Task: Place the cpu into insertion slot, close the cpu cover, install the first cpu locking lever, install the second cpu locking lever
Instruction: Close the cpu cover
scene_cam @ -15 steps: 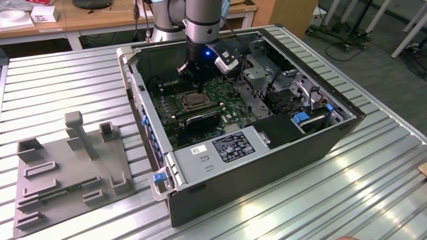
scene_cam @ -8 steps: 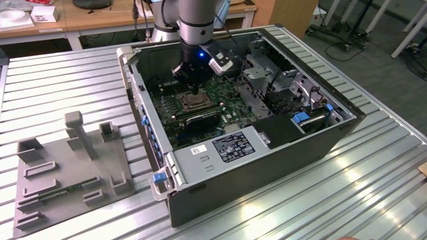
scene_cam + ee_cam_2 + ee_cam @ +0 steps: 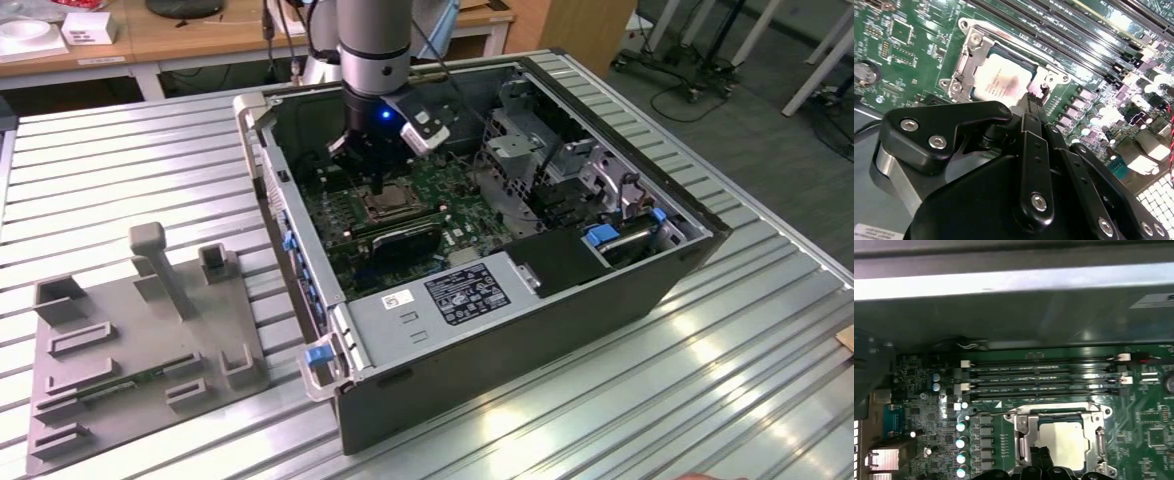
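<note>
Exterior view high, far; both wrist views close, sharing cpu (image 3: pixel 1004 82) (image 3: pixel 1064 439).

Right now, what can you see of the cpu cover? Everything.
The cpu cover is a thin silvery metal frame, lying flat and closed on the green board. Its cut-out middle shows the cpu's pale grey top. Round screws sit at its corners, and its surface shines under the light. The gripper has its tip right at one edge of the cover; whether they touch cannot be told.
</note>
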You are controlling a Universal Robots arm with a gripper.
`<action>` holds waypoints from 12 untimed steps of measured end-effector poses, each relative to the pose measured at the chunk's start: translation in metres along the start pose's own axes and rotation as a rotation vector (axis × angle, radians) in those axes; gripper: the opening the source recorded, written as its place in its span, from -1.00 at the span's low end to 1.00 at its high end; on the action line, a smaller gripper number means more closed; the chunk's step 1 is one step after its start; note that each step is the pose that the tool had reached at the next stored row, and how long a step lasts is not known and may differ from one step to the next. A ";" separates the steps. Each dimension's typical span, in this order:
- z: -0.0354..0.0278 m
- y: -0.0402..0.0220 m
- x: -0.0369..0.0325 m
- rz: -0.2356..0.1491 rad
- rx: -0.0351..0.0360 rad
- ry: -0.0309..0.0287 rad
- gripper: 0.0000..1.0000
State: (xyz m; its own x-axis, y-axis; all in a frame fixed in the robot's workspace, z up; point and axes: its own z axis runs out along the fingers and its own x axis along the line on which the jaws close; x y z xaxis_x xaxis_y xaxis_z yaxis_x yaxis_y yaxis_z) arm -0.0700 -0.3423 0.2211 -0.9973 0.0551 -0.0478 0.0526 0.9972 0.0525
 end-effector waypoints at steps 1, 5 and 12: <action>0.0012 -0.0002 0.0009 0.000 0.0001 0.0001 -0.79; 0.0027 -0.0009 0.0025 0.000 0.0008 0.0002 -0.79; 0.0033 -0.0039 0.0030 0.000 0.0007 -0.0001 -0.79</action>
State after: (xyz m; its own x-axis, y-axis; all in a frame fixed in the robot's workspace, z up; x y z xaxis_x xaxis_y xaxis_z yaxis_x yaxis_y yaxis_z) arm -0.0731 -0.3458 0.2175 -0.9973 0.0550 -0.0479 0.0525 0.9973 0.0518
